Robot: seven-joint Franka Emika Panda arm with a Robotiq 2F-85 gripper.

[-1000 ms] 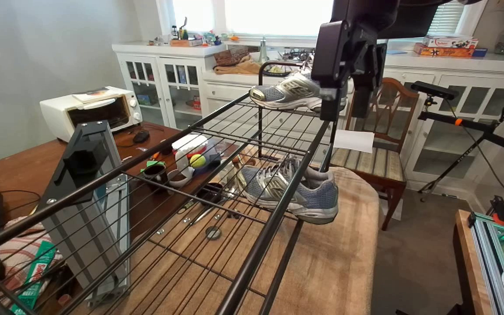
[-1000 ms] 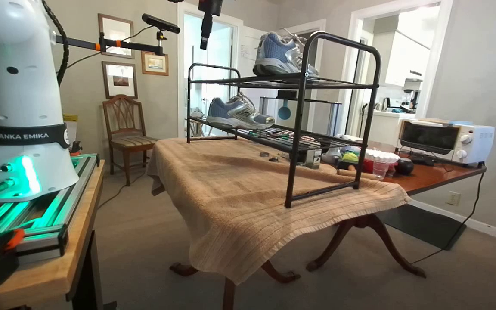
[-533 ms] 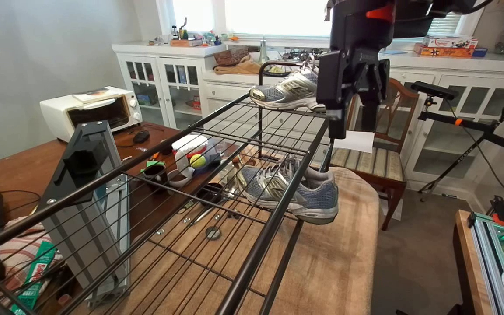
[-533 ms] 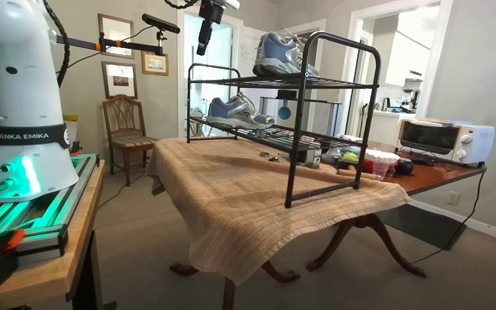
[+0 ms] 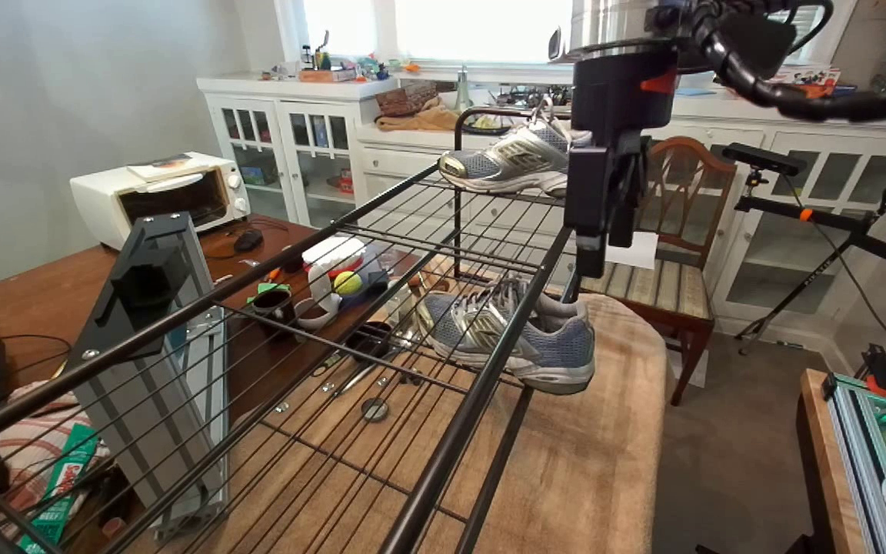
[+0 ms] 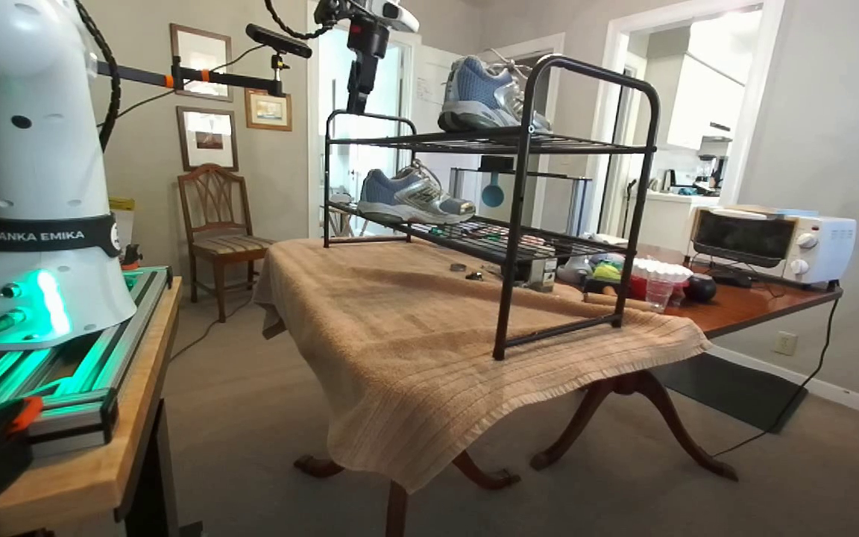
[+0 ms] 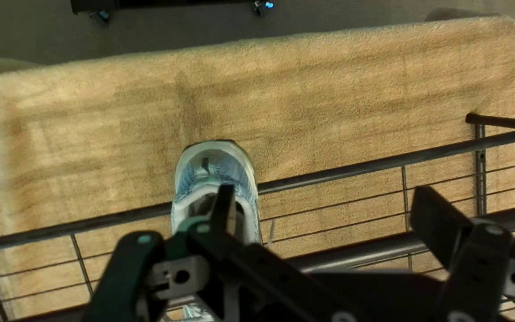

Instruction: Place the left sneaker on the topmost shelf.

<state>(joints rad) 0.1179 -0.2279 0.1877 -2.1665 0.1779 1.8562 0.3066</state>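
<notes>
Wide gripper (image 7: 324,197) gap, wrist view only

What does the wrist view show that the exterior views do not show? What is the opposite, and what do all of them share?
Only the wrist view: the wide gap between the fingers, seen clearly, and a look from above into the opening of the lower sneaker.

Only the exterior views: the upper sneaker, standing on the topmost shelf, and the toaster oven.

Shared: the lower sneaker on the lower tier, its heel past the edge, and the tan towel.
</notes>
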